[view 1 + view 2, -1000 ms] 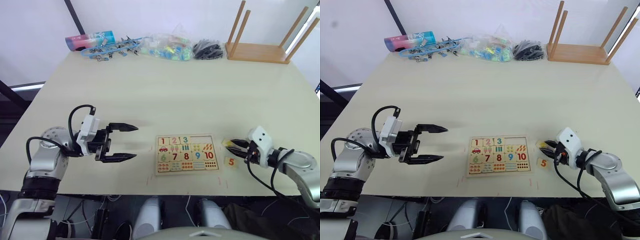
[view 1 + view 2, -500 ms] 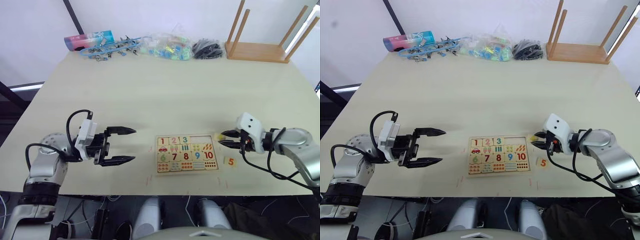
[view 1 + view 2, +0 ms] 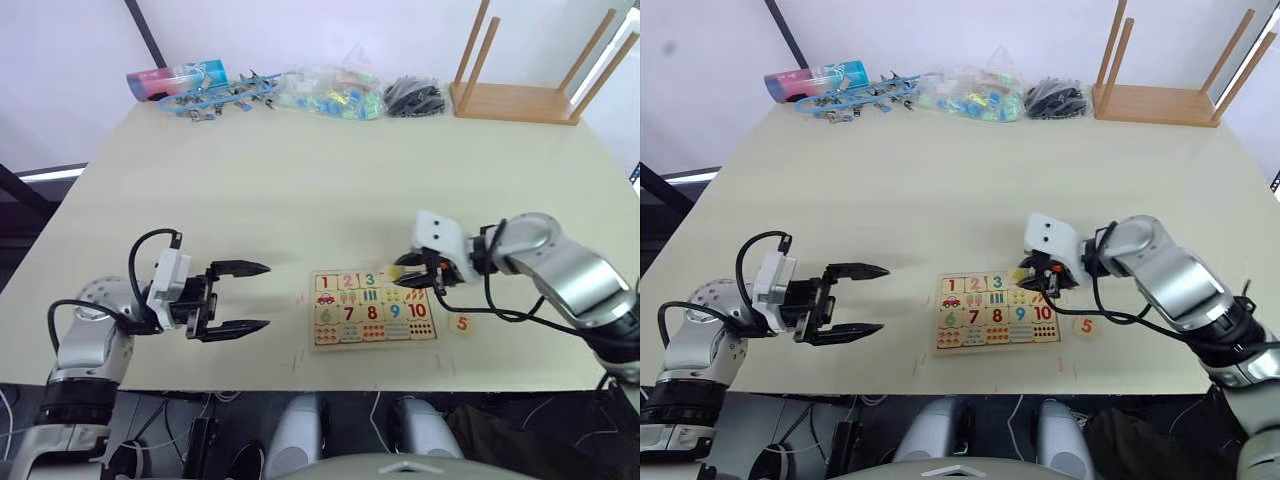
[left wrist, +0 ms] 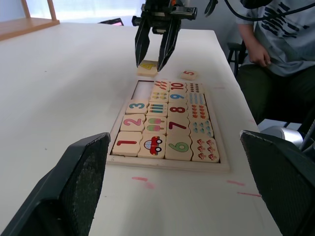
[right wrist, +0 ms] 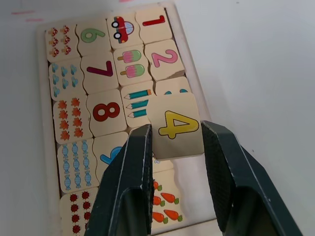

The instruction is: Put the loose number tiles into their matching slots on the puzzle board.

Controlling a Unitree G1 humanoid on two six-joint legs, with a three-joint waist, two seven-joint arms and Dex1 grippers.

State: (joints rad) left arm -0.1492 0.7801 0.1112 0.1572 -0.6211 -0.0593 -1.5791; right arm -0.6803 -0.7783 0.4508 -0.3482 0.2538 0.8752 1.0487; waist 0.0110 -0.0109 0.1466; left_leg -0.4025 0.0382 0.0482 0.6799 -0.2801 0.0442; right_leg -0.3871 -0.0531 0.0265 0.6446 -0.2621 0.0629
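The puzzle board (image 4: 170, 163) lies near the table's front edge, with 1, 2 and 3 seated in its number row. Beyond the 3 lie the slots (image 4: 145, 89), a bare recess. My right gripper (image 3: 405, 275) hovers over that end of the row, shut on the yellow 4 tile (image 5: 174, 125), which hangs just above the board. The 5 tile (image 3: 461, 322) lies loose on the table to the right of the board. My left gripper (image 3: 267, 295) is open and holds nothing, a hand's width left of the board.
An upturned wooden stool (image 3: 520, 100) stands at the back right. Along the far edge lie a pink-blue tube (image 3: 180, 80), blue clips (image 3: 220, 97), a clear bag (image 3: 330, 97) and a black pile (image 3: 415, 97). A person (image 4: 268, 34) sits at the table's front edge, toward the right.
My right gripper has moved left with the 4 tile, from beside the 5 tile to over the board's number row. The left gripper has barely shifted.
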